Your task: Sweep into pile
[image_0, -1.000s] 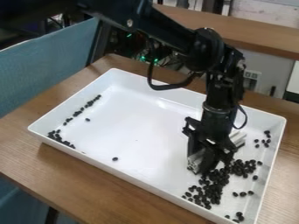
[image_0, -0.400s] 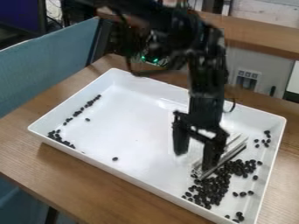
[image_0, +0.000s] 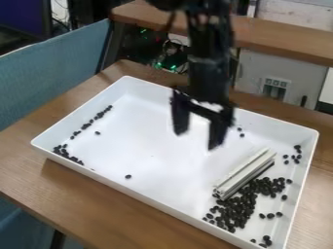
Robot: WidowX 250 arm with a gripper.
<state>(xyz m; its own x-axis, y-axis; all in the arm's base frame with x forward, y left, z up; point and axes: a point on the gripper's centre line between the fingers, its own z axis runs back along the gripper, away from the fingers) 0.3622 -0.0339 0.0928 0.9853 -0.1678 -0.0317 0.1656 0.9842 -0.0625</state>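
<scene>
The black gripper (image_0: 197, 138) hangs open above the middle of the white tray (image_0: 162, 203), up and left of the sweeping bar, with nothing between its fingers. A pale grooved bar (image_0: 244, 173) lies on the tray floor at the right. Against the bar's lower right side is a dense pile of black beans (image_0: 235, 210). More beans (image_0: 296, 156) are scattered near the right wall, and others (image_0: 68, 154) line the left wall. One lone bean (image_0: 128, 176) sits near the front wall.
The tray's raised walls surround the work area on a wooden table (image_0: 98, 202). A blue-grey panel (image_0: 52, 73) stands at the left, and a wooden ledge (image_0: 286, 41) runs behind, with cables at the back.
The gripper has let go of the bar and moved up and to the left, away from it. The bar now lies free beside the pile.
</scene>
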